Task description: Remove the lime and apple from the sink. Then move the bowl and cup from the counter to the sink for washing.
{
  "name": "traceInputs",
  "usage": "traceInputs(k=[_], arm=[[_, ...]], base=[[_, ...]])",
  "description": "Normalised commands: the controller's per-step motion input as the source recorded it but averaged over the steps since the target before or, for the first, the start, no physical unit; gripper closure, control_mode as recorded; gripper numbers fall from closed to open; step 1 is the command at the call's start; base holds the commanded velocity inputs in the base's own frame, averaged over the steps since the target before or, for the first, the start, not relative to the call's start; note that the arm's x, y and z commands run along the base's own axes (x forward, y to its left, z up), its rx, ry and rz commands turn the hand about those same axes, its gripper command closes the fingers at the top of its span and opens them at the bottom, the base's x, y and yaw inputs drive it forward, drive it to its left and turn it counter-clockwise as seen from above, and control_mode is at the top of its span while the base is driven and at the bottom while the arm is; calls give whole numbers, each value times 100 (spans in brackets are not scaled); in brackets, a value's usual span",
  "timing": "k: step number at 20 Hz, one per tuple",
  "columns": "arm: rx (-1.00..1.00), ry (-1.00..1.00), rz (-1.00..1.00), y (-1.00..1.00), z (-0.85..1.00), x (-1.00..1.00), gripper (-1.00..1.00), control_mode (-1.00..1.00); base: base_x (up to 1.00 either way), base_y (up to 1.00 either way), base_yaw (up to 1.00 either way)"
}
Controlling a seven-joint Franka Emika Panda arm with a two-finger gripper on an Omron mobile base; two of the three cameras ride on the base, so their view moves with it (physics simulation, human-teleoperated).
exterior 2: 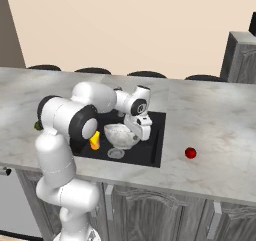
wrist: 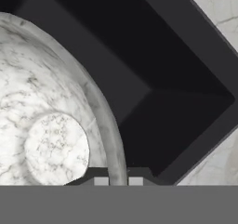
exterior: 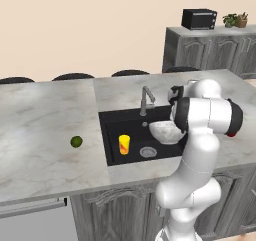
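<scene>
Over sink: pinched on rim of wide grey-white marbled bowl (wrist: 51, 125) by two-finger gripper (wrist: 118, 181), one tip either side of the wall.
Bowl: low over black rectangular sink (exterior: 112, 120), right half; whether resting on the floor or just above, hard to tell.
Key relation: basin floor straight below; release needs only a short drop.
Small yellow tumbler cup (exterior: 124, 144): upright in sink, left of bowl, apart.
Grey metal faucet (exterior: 145, 100): behind, clear.
Dark-green lime (exterior: 76, 141): on left counter.
Glossy red apple (exterior 2: 190, 152): on right counter.
</scene>
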Motion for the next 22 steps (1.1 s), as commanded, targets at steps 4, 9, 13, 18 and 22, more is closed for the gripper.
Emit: traceInputs(k=[4, 9, 13, 18, 22], arm=[[0, -6, 0, 0, -12, 16, 100, -100], [0, -12, 0, 0, -11, 13, 100, -100], [0, -14, 0, 1, -12, 13, 100, -100], [0, -11, 0, 0, -13, 16, 100, -100], [0, -9, 0, 1, -14, 16, 100, -100]], base=[[0, 0, 0], [0, 0, 0], [0, 0, 0], [0, 0, 0], [0, 0, 0]])
